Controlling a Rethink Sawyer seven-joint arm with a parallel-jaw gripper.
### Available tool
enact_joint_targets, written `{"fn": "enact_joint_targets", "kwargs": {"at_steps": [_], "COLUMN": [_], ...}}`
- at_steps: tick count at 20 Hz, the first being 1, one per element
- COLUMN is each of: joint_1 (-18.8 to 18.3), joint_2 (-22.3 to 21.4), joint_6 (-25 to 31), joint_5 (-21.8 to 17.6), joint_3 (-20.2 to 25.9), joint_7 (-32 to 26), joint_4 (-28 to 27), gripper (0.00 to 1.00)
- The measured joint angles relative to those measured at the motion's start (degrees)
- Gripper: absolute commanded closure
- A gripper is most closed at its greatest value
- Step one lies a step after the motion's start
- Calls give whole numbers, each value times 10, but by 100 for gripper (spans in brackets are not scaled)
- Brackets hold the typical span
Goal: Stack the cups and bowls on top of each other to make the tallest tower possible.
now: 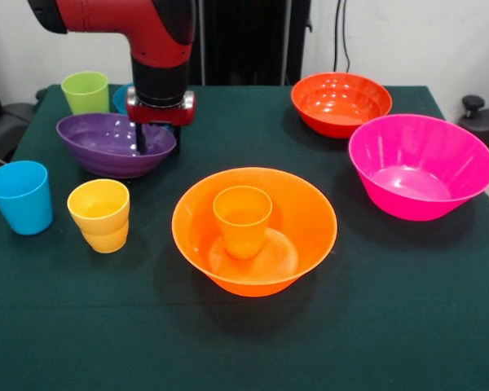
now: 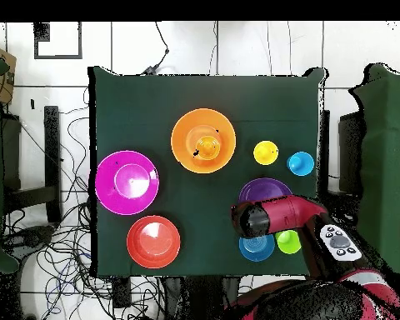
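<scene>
My gripper [image 1: 158,145] is low over the far right rim of a purple bowl [image 1: 106,145] that rests on the table. It looks open, with one finger [image 1: 140,137] inside the bowl and the other outside the rim. The orange cup [image 1: 242,220] stands upright inside the wide orange bowl [image 1: 310,204] at the centre. The yellow cup [image 1: 100,215] and blue cup [image 1: 20,197] stand in front of the purple bowl. The lime green cup [image 1: 85,91] and the small blue bowl [image 1: 121,98] are behind it. No second purple bowl shows.
The red-orange bowl [image 1: 341,104] and the wide pink bowl [image 1: 420,167] sit at the right. In the overhead view my arm [image 2: 266,217] covers part of the purple bowl [image 2: 262,190], beside the small blue bowl [image 2: 257,247] and the green cup [image 2: 288,242].
</scene>
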Motion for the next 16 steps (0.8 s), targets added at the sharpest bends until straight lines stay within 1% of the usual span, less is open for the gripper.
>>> {"fn": "enact_joint_targets", "kwargs": {"at_steps": [11,12,16], "joint_1": [6,6,6], "joint_2": [-1,-2,-6], "joint_6": [0,0,0], "joint_5": [0,0,0], "joint_3": [-19,-20,-21], "joint_7": [0,0,0], "joint_4": [-7,-8,-13], "gripper": [0,100,100]}}
